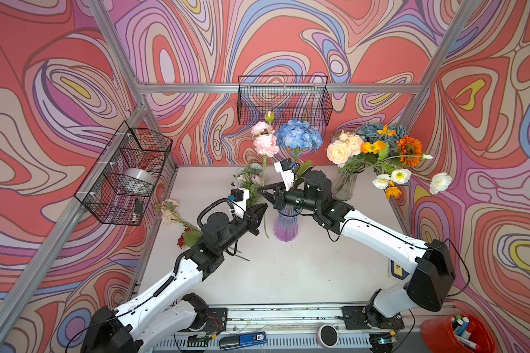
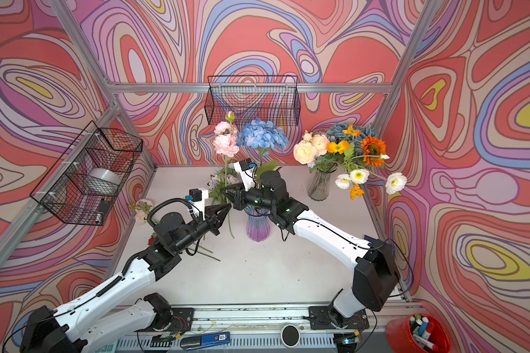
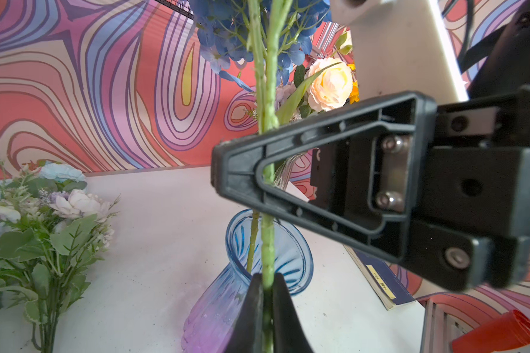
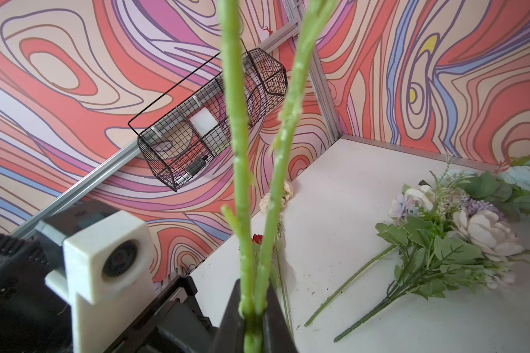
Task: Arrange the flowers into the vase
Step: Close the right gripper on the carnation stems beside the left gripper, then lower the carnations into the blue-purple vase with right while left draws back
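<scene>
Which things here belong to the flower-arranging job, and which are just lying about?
Job: pink flower, its stem clamped by the right gripper and between the fingers of the left gripper; blue flower in the blue-purple vase; lilac bunch and peach flower on the table; bouquet in the clear vase.
Lying about: wire baskets, red cup of markers, book.

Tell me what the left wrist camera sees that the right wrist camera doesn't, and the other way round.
Left wrist only: the blue-purple vase, the blue hydrangea, the peach rose and a book at the table edge. Right wrist only: the wire basket on the side wall and the left arm's camera mount. Both: the green stems close up and the pale bouquet lying on the table.
</scene>
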Robot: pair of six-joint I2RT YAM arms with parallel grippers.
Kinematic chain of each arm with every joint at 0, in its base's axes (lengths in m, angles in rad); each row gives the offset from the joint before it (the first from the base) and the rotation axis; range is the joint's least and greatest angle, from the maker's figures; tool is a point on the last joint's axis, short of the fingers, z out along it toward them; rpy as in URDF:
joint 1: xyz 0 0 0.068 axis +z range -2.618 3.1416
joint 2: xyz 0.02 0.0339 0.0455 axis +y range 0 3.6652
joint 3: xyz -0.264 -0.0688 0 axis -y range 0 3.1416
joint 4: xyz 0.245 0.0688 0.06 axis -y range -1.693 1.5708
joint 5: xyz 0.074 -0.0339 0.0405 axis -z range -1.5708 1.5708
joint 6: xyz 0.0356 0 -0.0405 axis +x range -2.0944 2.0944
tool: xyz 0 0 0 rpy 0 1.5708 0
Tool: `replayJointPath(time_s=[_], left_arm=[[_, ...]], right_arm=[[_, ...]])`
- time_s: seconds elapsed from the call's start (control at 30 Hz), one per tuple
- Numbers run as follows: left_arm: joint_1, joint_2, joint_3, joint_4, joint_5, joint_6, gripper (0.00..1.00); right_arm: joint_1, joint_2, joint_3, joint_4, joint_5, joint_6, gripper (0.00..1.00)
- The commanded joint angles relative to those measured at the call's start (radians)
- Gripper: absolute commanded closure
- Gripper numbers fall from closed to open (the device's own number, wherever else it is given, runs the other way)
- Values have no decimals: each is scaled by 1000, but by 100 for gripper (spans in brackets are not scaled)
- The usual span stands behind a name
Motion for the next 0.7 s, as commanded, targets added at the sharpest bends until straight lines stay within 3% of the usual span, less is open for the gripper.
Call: replayJointPath(time_s=[0.0, 0.2, 0.4, 0.5, 0.67], left_arm=[[-8, -25, 0, 14, -56, -22, 36], [-4, -62, -74, 8, -263, -106, 19], [37, -131, -157, -142, -491, -274, 7], [78, -171, -188, -241, -543, -382, 0], [131, -226, -240, -328, -566, -515, 0]], right_arm=[[7, -47, 0, -53, 57, -61, 100], [7, -114, 15, -199, 256, -213, 100], [7, -164, 60, -234, 337, -307, 100], [8, -180, 66, -219, 378, -363, 100], [7, -195, 25, -91, 419, -463, 100]])
